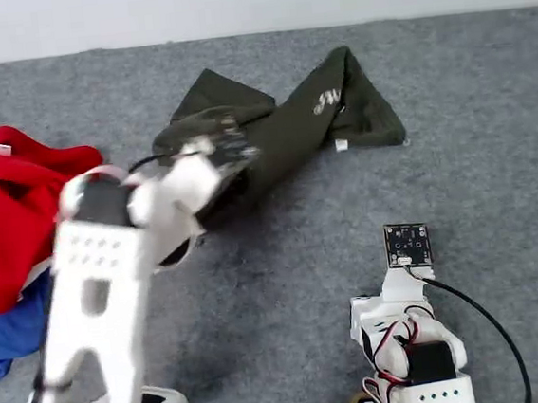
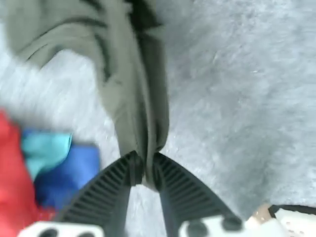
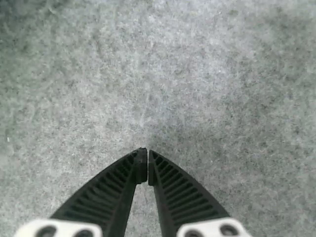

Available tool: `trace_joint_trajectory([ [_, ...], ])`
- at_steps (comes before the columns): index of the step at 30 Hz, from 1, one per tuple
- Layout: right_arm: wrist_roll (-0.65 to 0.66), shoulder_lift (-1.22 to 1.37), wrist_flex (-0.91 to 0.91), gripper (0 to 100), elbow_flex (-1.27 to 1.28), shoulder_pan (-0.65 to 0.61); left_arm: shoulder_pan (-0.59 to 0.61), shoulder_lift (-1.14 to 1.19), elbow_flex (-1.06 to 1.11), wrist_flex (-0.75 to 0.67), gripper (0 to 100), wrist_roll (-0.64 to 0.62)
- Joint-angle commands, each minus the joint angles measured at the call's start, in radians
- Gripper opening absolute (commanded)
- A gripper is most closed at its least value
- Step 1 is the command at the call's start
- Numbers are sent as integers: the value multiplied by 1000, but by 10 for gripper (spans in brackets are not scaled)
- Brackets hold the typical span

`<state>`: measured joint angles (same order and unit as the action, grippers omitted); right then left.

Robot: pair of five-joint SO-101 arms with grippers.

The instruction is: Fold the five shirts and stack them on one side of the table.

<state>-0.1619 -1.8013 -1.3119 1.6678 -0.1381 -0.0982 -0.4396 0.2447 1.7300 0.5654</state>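
Note:
A dark olive shirt (image 1: 291, 128) lies bunched across the middle back of the grey table. My left gripper (image 2: 144, 172) is shut on a fold of the olive shirt (image 2: 133, 94), which hangs stretched away from the fingertips. From above, the left gripper (image 1: 174, 233) sits at the shirt's left end, lifted off the table. A red shirt (image 1: 8, 212) is heaped at the left edge with a blue shirt (image 1: 10, 336) under it; the red shirt (image 2: 12, 182) and blue shirt (image 2: 64, 168) lie beside my left gripper. My right gripper (image 3: 143, 168) is shut on nothing, resting on bare carpet.
The right arm (image 1: 412, 350) rests folded at the front right. Grey carpet (image 1: 458, 183) covers the table, with open room at the right and front middle. A white wall runs along the back edge.

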Motion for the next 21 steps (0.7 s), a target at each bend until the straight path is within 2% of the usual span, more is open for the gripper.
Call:
trace_joint_trajectory([
  [1, 11, -10, 7, 9, 14, -4, 149, -175, 71, 25, 12, -2],
  [8, 11, -10, 7, 9, 14, -4, 316, -381, 280, 25, 12, 41],
  [14, 11, -10, 7, 9, 14, -4, 520, -516, 403, 23, 12, 64],
  [21, 11, -10, 7, 9, 14, -5, 637, -585, 467, 23, 12, 60],
])
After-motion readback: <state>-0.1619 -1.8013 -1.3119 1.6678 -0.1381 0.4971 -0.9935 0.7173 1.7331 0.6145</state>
